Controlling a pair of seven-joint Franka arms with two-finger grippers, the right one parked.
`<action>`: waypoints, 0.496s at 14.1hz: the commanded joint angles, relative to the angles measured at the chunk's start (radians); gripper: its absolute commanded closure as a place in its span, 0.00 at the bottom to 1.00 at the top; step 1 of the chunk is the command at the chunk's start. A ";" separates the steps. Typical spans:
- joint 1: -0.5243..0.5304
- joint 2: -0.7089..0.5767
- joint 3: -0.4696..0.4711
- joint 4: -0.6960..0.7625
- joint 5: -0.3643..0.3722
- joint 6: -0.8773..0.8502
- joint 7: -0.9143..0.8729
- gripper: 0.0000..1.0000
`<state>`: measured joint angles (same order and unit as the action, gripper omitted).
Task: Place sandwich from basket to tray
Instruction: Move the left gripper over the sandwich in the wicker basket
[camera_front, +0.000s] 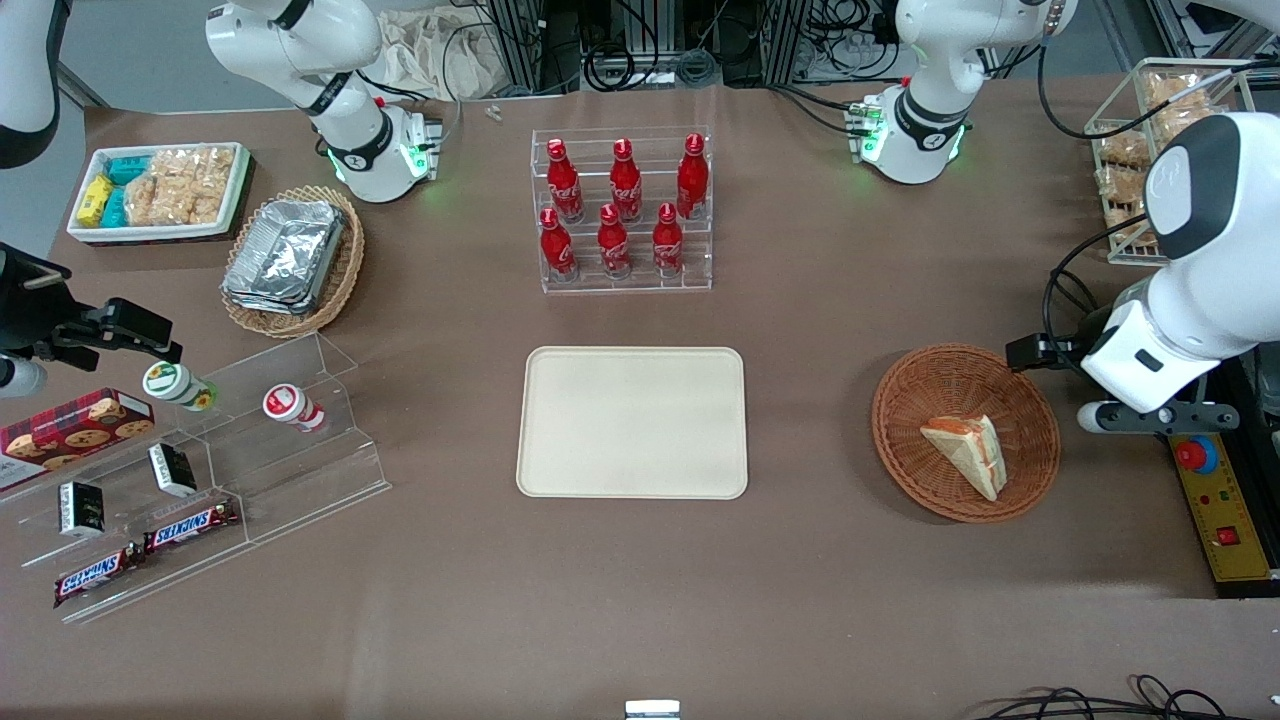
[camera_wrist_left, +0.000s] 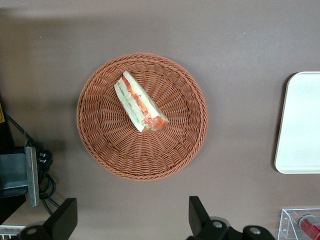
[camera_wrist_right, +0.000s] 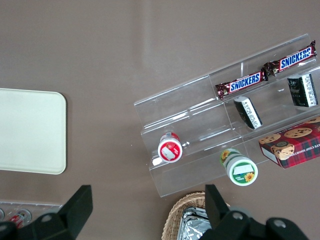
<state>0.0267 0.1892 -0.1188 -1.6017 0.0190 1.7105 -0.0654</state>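
Note:
The sandwich (camera_front: 968, 452), a white bread wedge with red-orange and green filling, lies in the round reddish-brown wicker basket (camera_front: 915, 400) toward the working arm's end of the table. The cream tray (camera_front: 632, 422) lies flat and bare at the table's middle. My left gripper (camera_front: 1035, 352) hangs high above the table, a little farther from the front camera than the basket's rim. In the left wrist view the gripper (camera_wrist_left: 131, 220) is open wide and empty, with the sandwich (camera_wrist_left: 140, 104) in the basket (camera_wrist_left: 100, 145) below it and the tray's edge (camera_wrist_left: 302, 125) beside.
A clear rack of red bottles (camera_front: 622, 210) stands farther from the front camera than the tray. A yellow control box (camera_front: 1220, 510) and a wire snack rack (camera_front: 1150, 150) sit near the working arm. Foil containers in a tan basket (camera_front: 290, 258) and a clear stand (camera_front: 200, 470) lie toward the parked arm's end.

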 joint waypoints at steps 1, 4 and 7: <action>0.009 0.015 -0.010 0.036 0.013 -0.035 0.006 0.00; 0.007 0.025 -0.010 0.042 0.018 -0.035 0.004 0.00; 0.009 0.038 -0.009 0.039 0.022 -0.032 -0.011 0.00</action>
<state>0.0268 0.2009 -0.1187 -1.5962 0.0229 1.7050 -0.0659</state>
